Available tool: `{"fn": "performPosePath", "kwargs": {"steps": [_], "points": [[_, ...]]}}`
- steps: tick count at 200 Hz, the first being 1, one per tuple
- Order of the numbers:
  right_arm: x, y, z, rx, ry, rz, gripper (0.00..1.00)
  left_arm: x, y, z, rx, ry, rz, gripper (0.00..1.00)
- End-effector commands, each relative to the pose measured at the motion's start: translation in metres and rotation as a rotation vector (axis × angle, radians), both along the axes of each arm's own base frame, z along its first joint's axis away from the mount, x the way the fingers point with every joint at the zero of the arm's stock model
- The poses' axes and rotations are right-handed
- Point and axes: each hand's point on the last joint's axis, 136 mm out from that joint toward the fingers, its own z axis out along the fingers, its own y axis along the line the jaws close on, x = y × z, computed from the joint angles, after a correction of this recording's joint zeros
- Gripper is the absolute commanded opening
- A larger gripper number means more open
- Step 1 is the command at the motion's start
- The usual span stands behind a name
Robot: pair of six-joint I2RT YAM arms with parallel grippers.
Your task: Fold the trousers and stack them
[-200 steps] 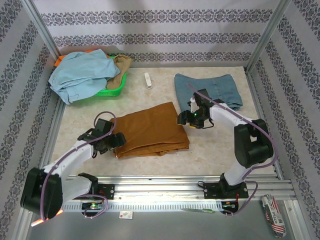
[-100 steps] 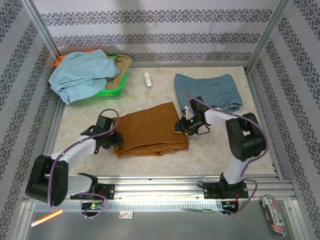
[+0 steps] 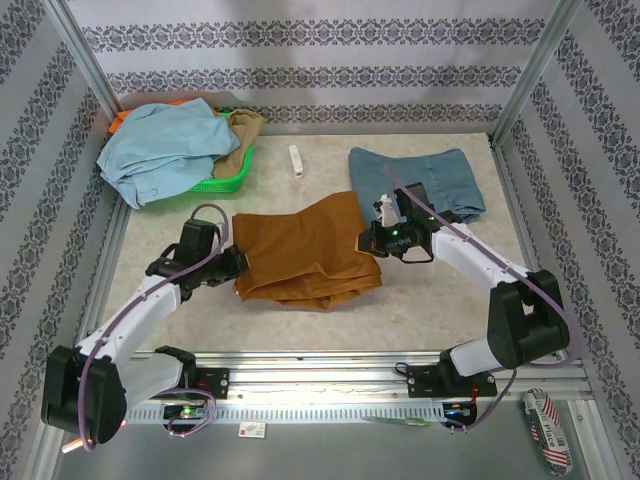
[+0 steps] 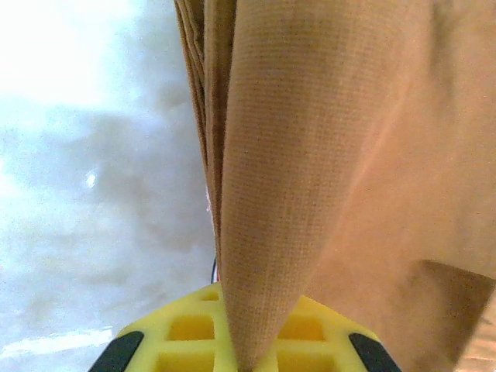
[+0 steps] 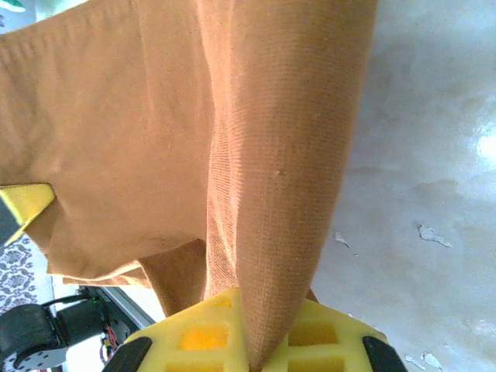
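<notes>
Bare table (image 3: 430,295) before the trousers (image 3: 305,250); denim piece (image 3: 440,175) far right.

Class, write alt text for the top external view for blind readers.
The left claw and right claw each pinch one end of folded rust-brown trousers being lifted above a table. Blue denim lies behind at right; a green basket of clothes sits back left.

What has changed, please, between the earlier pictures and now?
The left gripper moved in and closed on the left end of the trousers, and the right gripper on the right end. The trousers have been lifted by their two ends and sag in between. The denim and the basket stayed put.
</notes>
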Motion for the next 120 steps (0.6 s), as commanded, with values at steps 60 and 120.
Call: {"fn": "performPosePath", "kwargs": {"steps": [60,120], "points": [[0.056,-0.058,0.085,-0.067,-0.208,-0.222,0.00,0.052,-0.033,0.091,-0.048,-0.199,-0.046,0.00],[0.129,-0.179,0.122,-0.237,-0.266,-0.533,0.00,0.143,-0.154,0.124,0.015,-0.323,-0.229,0.00]]}}
